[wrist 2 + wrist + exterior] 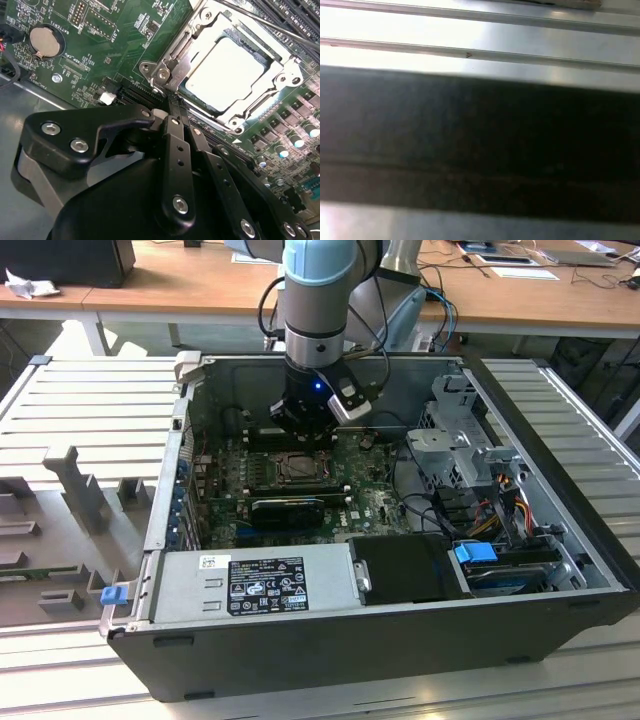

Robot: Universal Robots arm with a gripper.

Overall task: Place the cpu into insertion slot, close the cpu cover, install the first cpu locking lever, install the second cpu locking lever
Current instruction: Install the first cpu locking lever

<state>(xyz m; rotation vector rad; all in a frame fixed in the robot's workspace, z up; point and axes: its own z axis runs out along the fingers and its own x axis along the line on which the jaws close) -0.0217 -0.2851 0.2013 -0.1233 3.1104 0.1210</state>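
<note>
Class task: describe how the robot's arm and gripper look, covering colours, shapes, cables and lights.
The arm is a thick silver-grey tube with a pale blue joint cap. Black cables loop beside it. A small blue light glows at the wrist. The gripper is black, built of flat linked bars fastened with silver screws.

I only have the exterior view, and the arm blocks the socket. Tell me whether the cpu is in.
Observer: Yes. In the second wrist view the cpu lies flat, pale face up.
Operator: Report the cover.
Observer: The cpu cover is down over the chip, which shows through its square window.
Operator: Now give me the pincer.
Observer: The pincer has its jaws shut together, with nothing visible between them. Its tips are at one corner of the cover.
</note>
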